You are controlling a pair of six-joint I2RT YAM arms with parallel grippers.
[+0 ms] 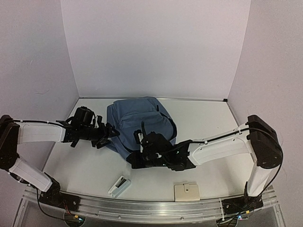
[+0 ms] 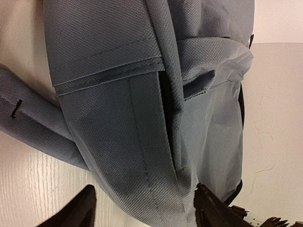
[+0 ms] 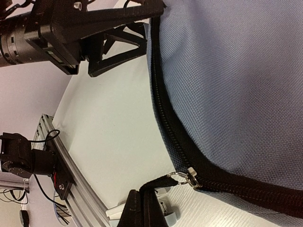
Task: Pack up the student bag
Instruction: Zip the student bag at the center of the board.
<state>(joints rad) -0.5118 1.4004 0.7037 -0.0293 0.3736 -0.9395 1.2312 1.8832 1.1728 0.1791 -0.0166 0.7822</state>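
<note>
Closest to us, the right gripper [image 3: 142, 195] has its two black fingers clenched on the black fabric zipper pull [image 3: 161, 183]. A small metal ring [image 3: 182, 177] joins that pull to the black zipper [image 3: 163, 118] along the near edge of the large slate-blue fabric student bag [image 3: 236, 80]. We see the left gripper [image 2: 144, 196] with its dark fingers [image 2: 75, 213] spread apart and a seamed fold of the bag's left side lying between them. Whether they touch the cloth, we cannot tell. The bag lies on the white table [image 1: 85, 165], toward the back wall, between the two grippers. Near the table's front edge we see a small white rectangular device [image 1: 119, 185] and a flat beige rectangular piece [image 1: 187, 192], both well apart from the bag.
</note>
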